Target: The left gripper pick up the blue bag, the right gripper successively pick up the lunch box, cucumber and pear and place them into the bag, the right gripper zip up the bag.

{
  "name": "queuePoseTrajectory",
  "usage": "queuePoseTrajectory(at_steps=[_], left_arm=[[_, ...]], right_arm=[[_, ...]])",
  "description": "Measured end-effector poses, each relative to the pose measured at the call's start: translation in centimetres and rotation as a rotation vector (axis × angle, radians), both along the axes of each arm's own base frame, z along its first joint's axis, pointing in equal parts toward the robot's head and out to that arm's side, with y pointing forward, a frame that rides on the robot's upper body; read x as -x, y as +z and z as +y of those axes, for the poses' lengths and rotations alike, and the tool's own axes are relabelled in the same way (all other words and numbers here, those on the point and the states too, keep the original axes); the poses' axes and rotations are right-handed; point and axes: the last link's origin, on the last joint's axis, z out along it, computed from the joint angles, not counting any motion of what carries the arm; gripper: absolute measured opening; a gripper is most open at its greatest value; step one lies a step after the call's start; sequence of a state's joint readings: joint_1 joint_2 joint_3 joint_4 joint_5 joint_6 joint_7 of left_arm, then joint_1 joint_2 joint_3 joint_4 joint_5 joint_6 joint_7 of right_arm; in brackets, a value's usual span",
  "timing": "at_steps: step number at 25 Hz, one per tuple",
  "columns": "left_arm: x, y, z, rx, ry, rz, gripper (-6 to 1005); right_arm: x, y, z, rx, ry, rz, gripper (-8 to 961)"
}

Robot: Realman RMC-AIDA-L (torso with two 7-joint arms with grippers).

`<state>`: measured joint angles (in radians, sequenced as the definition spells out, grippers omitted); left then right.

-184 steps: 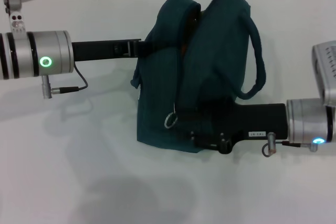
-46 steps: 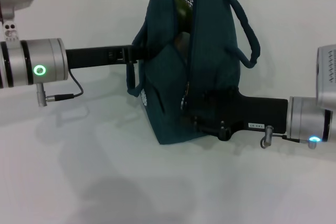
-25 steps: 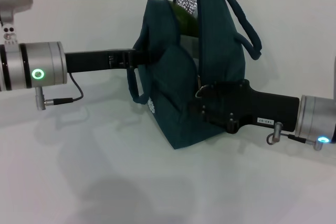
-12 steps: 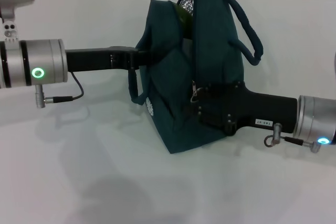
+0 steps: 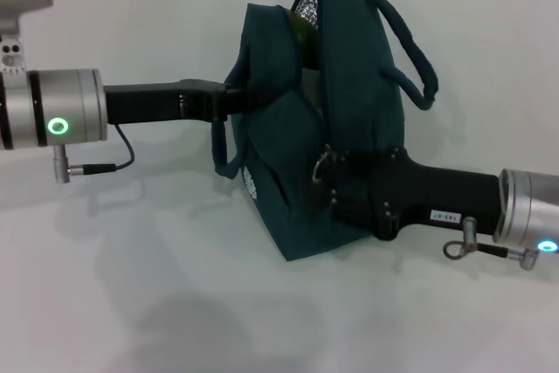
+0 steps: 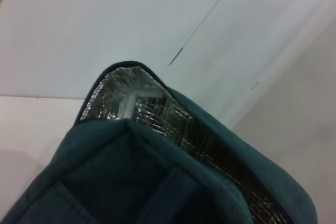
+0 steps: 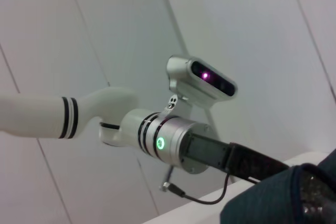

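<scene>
Upright on the white surface (image 5: 131, 303), the bag (image 5: 349, 120) stands in the middle of the head view, dark teal fabric creased and slumped, tall and narrowing toward the top. Its mouth gapes at the top, showing silver quilted lining (image 6: 157, 114) and a patch of green just inside the opening. One loop handle (image 5: 410, 50) arches off its right side, another hangs at its left. A small white round logo (image 5: 251, 183) sits low on its left face. The left pincer (image 5: 253, 100) reaches in from the left and meets the bag's upper left edge; its fingers are hidden in the fabric, so their state cannot be told. The right pincer (image 5: 336, 183) presses against the bag's lower right side beside the metal ring pull (image 5: 321, 166); its fingers are hidden too.
</scene>
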<state>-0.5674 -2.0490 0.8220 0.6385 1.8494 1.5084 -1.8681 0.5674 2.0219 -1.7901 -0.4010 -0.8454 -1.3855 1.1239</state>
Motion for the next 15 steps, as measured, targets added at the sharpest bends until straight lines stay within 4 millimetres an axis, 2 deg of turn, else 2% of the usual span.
queuePoseTrajectory(at_steps=[8,15], left_arm=[[0.0,-0.2,-0.1,0.0,0.006,-0.007,57],[0.0,-0.2,-0.1,-0.001,0.006,-0.011,57]], right_arm=[[-1.0,0.2,-0.6,0.046,-0.036,0.002,339],[-1.8,0.2,-0.1,0.005,-0.106,-0.001,303]])
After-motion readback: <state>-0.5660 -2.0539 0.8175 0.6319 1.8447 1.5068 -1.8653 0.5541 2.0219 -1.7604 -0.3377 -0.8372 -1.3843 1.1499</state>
